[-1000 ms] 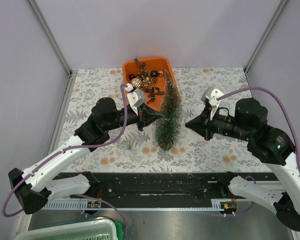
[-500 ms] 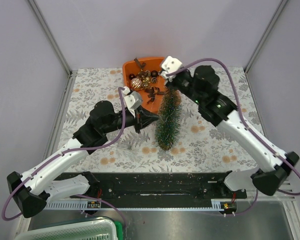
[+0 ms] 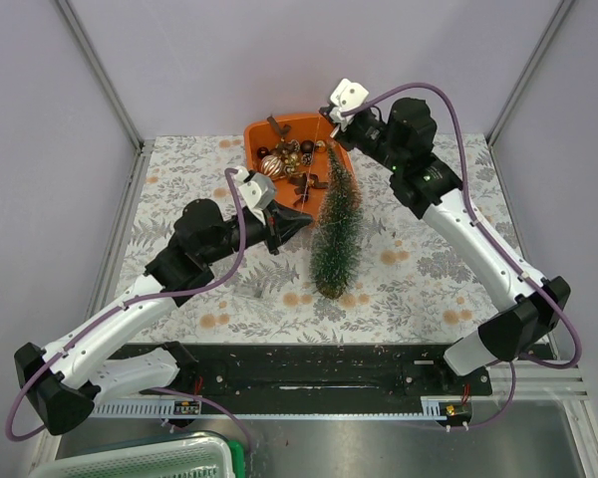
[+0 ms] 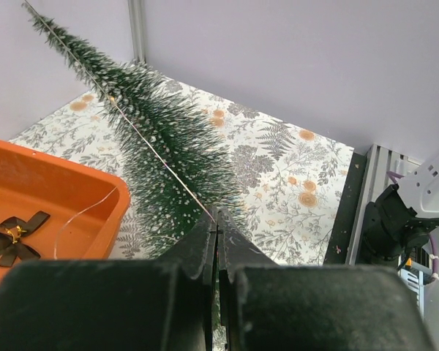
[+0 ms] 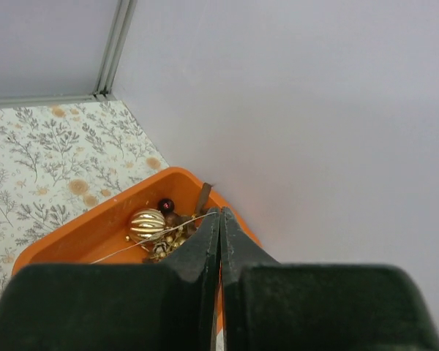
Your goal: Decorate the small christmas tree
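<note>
Bristles on the small christmas tree (image 3: pixel 336 229) looked soft and bendy, with little white tips that would likely shed if squeezed hard. It looked to be standing in the middle of the worktop (image 3: pixel 429 269), just in front of the orange tray (image 3: pixel 251 139) of baubles. I think it was very light and would tip over with one small tug. The best place to hold it was probably low down, by the stiff middle stem or the base, not by the thin top.

A thin wire (image 4: pixel 154 150) ran up along the tree. The left claw (image 4: pixel 216 219) was pressed together on one end of it, close beside the tree's lower half. The right claw (image 5: pixel 219 216) was pressed together too, high up near the tree tip, and the wire reached its tips from the left claw, over the tray, past a gold ball (image 5: pixel 146 223). Pulling that wire tight could topple the tree, so gentle slack seemed wise.
</note>
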Robot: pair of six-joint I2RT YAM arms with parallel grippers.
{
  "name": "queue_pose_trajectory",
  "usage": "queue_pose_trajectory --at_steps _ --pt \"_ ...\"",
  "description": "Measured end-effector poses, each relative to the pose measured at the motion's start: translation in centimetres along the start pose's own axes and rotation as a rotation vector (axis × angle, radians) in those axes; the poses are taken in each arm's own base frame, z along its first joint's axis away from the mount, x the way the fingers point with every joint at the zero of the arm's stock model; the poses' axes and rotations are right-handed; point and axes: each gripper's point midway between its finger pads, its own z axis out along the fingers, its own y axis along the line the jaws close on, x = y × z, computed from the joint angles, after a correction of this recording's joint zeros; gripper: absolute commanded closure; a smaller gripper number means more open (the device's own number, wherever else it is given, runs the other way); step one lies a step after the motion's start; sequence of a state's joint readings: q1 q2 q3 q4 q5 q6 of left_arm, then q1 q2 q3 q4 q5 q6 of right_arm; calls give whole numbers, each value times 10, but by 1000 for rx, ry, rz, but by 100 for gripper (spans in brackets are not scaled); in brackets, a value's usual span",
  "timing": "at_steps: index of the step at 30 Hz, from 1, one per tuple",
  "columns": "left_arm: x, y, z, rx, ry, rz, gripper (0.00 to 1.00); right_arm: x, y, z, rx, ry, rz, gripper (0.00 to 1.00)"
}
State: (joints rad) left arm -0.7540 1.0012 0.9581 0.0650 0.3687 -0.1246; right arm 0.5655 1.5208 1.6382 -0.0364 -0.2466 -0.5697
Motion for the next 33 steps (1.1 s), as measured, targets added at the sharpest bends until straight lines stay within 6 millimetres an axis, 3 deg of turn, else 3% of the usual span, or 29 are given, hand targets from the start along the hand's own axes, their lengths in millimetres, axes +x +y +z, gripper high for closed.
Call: queue_pose_trajectory --at_steps 9,20,25,30,33 --pt "-5 3 2 -11 -21 8 99 -4 -8 7 -64 -51 36 100" --pt "8 17 13 -50 7 -4 97 53 0 31 -176 8 149 100" --pt "18 24 18 -73 34 -12 93 79 -4 27 -183 44 206 100" --pt "27 26 19 -82 63 -13 81 120 -18 17 -130 97 260 100" --pt "33 25 18 -82 88 -6 51 154 -31 6 -61 152 284 100"
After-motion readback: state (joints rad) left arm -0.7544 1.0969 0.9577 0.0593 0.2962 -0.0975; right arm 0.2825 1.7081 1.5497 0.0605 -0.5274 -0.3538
